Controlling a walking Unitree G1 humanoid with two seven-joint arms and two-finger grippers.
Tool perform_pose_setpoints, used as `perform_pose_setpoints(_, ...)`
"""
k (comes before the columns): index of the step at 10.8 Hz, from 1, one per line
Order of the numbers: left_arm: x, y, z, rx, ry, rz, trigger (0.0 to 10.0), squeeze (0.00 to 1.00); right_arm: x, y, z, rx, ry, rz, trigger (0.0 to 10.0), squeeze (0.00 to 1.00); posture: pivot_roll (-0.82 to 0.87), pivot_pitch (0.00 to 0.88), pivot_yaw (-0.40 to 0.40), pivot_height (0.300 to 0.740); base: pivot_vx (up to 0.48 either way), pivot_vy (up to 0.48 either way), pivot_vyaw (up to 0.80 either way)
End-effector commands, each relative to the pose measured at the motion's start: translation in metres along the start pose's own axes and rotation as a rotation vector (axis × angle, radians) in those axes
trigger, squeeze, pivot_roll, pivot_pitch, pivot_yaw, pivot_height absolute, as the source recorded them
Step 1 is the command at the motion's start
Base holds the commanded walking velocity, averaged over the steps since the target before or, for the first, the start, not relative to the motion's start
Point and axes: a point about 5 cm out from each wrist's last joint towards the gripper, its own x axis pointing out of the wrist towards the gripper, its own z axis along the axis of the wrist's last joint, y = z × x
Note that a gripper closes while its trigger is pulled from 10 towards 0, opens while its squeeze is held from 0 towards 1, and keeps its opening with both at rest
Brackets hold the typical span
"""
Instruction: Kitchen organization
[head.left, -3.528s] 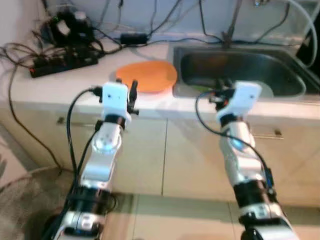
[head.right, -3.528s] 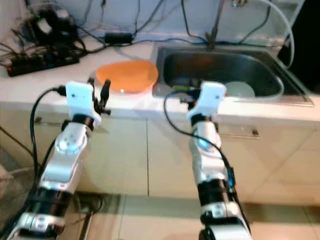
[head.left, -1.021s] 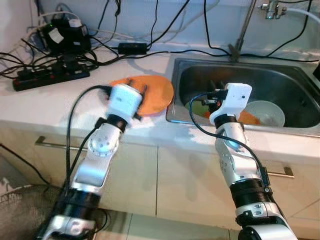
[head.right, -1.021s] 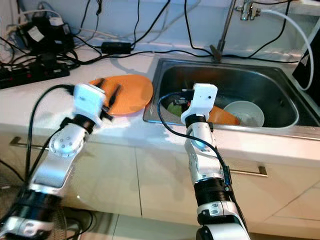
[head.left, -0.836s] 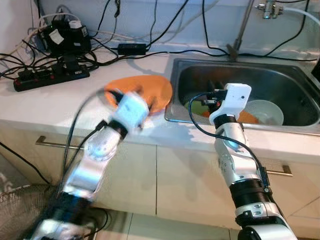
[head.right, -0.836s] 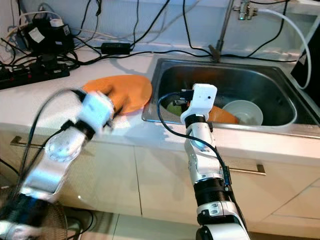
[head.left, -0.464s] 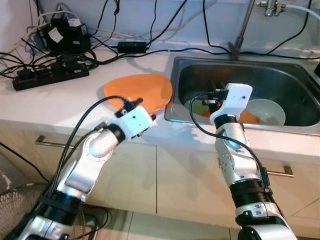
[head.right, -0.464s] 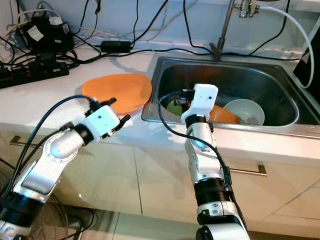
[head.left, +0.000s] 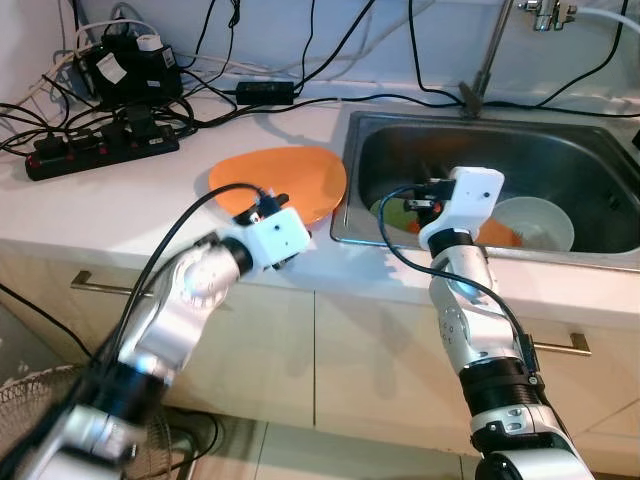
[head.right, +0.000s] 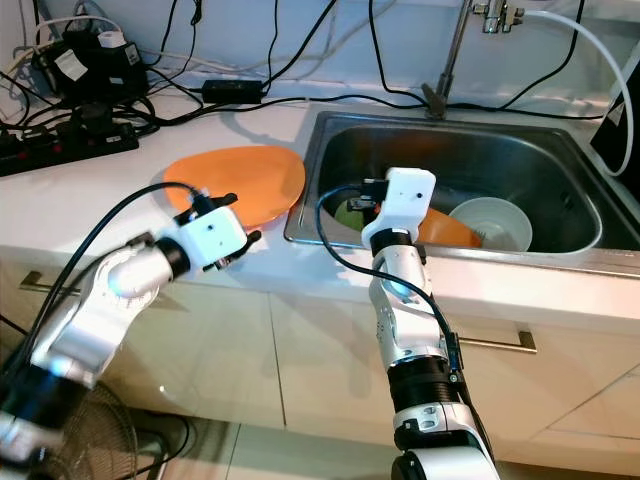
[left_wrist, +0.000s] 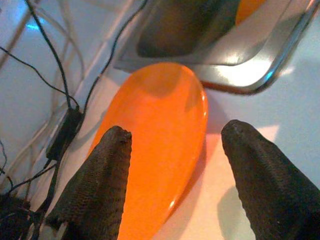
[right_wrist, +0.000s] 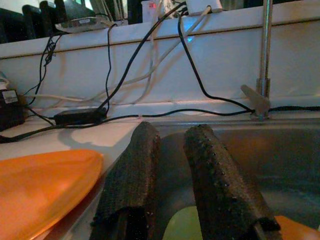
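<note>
Left wrist view has my left jaws (left_wrist: 172, 185) spread wide, low over the white desk (head.left: 110, 205), with the flat orange oval plate (left_wrist: 150, 145) between and beyond the fingers, its far edge beside the steel sink (head.left: 590, 255). My right jaws (right_wrist: 175, 187) hang at the sink's front rim, fingers narrow, holding nothing. Inside lie a white bowl (head.right: 490, 222) and orange and green dishes. Black cables and a power strip (head.left: 105, 150) clutter the desk's back.

black fingers (right_wrist: 212, 190), sink (right_wrist: 300, 150), orange plate (right_wrist: 40, 185)
</note>
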Motion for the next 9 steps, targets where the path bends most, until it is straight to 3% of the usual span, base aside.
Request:
perform_pose_setpoints(1,0.003,0.001,0.001,0.033,0.009,-0.042,10.0,0.00,0.000,0.000,0.001,0.013,-0.007,-0.001,10.0,0.00,0.18,0.045,0.035,0.740,0.000,0.000,0.00)
perform_pose_setpoints(5,0.010,0.006,-0.004,0.114,0.049,-0.140,10.0,0.00,-0.003,0.000,0.000,0.014,-0.007,-0.007,10.0,0.00,0.18,0.048,0.055,0.740,0.000,0.000,0.00)
perform_pose_setpoints(9,0.020,0.003,-0.010,0.184,0.112,-0.141,10.0,0.00,-0.007,0.001,-0.002,0.018,0.000,-0.010,10.0,0.00,0.16,0.051,0.064,0.740,0.000,0.000,0.00)
